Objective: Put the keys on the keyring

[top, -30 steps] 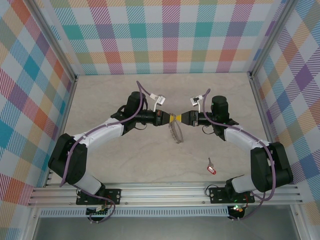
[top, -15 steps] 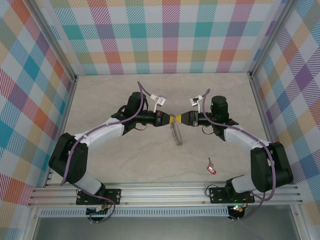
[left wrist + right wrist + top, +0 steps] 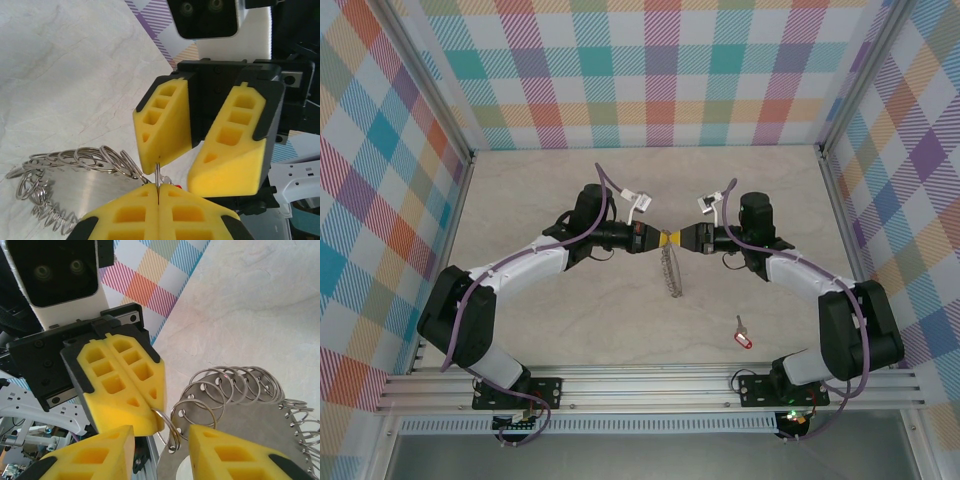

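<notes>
**A:** Why do the two arms meet nose to nose in the middle of the top view?

**B:** It looks like a handover or a shared hold. The left gripper (image 3: 158,192) is clenched on one small wire loop (image 3: 157,175) at the edge of the keyring (image 3: 670,270). That lifts the whole piece off the table (image 3: 540,200), and it hangs edge-on just below the fingertips.

**A:** And the other one?

**B:** The right gripper (image 3: 161,430) has its jaws spread. In its own wrist view the pinched loop sits in the gap between its yellow fingers (image 3: 95,455), and neither pad presses on it. So it holds nothing.

**A:** Why grip such a small loop and not the body?

**B:** My guess is that it keeps the flat grey plate and its fringe of split rings (image 3: 240,382) free to swing and be reached. A pinch on the plate would cover the rings that a key has to go onto.

**A:** Where is the key?

**B:** The red-headed key (image 3: 744,341) lies alone on the table at the lower right of the top view. It is near the right arm's base and well apart from both grippers.

**A:** So no threading yet?

**B:** I judge not. The ring is being presented, and the right arm, with its jaws free, seems the one to fetch the key. The risk is that a thin loop held by so little metal twists or slips.
</notes>
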You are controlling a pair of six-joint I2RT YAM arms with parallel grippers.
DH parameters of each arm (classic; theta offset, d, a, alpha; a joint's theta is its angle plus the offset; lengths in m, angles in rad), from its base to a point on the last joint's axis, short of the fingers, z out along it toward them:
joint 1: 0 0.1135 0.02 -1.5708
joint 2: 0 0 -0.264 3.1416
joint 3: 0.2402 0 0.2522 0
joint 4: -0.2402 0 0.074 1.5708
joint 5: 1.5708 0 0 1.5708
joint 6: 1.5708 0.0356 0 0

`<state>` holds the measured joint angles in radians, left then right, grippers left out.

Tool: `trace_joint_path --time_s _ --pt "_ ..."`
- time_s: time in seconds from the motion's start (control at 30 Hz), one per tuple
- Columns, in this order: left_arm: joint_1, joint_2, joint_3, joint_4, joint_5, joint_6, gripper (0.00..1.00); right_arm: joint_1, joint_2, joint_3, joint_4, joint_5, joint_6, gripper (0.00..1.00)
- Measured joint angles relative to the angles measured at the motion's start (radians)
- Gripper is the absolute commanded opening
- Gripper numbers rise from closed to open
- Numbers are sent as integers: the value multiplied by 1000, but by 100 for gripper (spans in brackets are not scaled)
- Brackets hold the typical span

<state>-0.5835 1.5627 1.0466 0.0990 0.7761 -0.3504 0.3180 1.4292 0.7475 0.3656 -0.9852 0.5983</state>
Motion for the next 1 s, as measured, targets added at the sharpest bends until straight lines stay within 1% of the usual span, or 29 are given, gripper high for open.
trace_joint_path --time_s 0.17,0.3,0.4,0.47,0.5,0.73,0.8,0.87,0.9,0.93,1.0 --pt "-5 0 3 0 2 0 0 3 3 0 0 0 0 32" --pt "-5 0 5 0 2 0 0 3 3 0 0 0 1 24" --pt "-5 0 5 0 2 0 0 3 3 0 0 0 -3 14" --pt "-5 0 5 -1 3 1 0 2 3 0 -1 -3 0 1" --pt "-4 0 5 -5 -1 1 0 2 3 1 1 -6 -3 0" --pt "-5 1 18 -31 -39 0 0 3 3 7 -3 3 -7 0" --pt "-6 1 24 -44 -64 0 8 3 3 8 -3 15 -7 0" --pt "-9 0 32 -58 -93 -1 18 3 3 9 -3 26 -8 0" --pt "-11 -2 38 -69 -117 -2 26 3 3 11 -4 31 -8 0" --pt "-12 -3 45 -83 -142 -4 36 3 3 12 -5 35 -8 0" --pt "-11 -6 69 -125 -206 -4 52 3 3 12 -8 48 -8 0"
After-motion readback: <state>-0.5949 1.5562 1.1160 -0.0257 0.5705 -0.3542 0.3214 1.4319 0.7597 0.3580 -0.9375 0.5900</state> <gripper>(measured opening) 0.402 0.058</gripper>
